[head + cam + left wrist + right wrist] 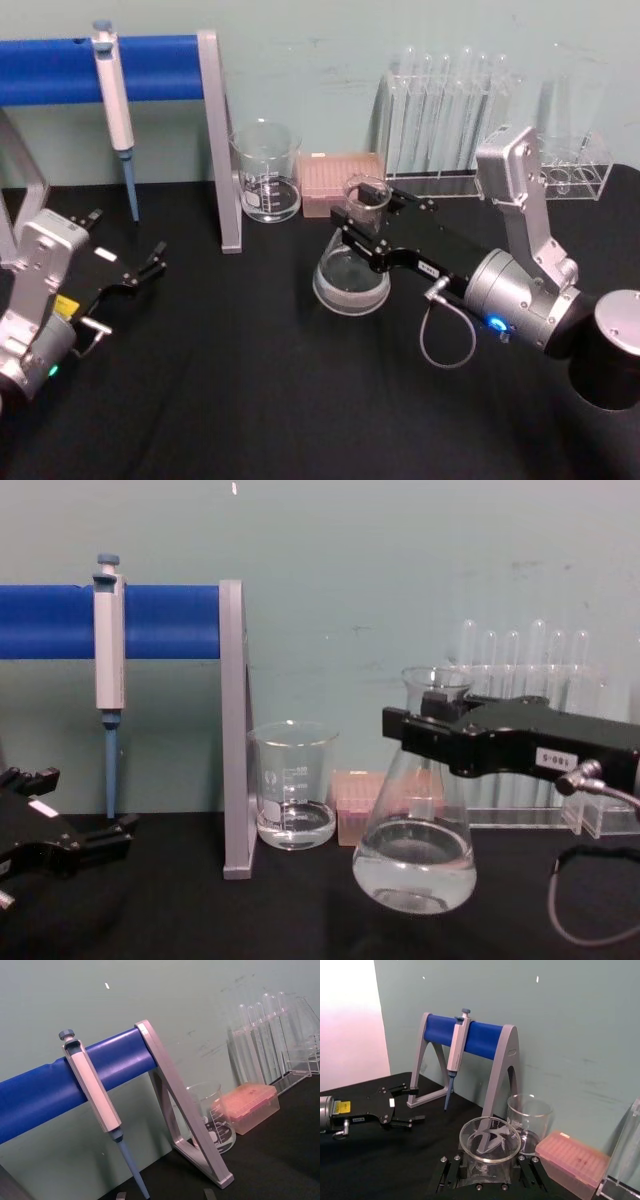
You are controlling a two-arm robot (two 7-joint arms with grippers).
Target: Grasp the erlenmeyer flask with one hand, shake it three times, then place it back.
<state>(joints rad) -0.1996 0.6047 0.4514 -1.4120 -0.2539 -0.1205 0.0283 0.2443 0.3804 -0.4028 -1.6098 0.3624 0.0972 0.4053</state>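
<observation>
The right gripper (366,208) pinches the flask (350,282) by its neck, near the beaker (266,175), so the grasp looks done; the 3 shakes look done too and only the set-down remains, while the left gripper (155,260) idles at the left, fingers wide.

A pale green wall (400,570) stands behind the right gripper (358,218). It is matte, with faint dark scuffs (540,566) above the gripper and a small white fleck (234,488) higher up. A dull black tabletop (280,400) spreads beneath the gripper. Well off to the gripper's left, past the wall's edge, a pinkish-white surface (347,1020) shows brightly lit.
</observation>
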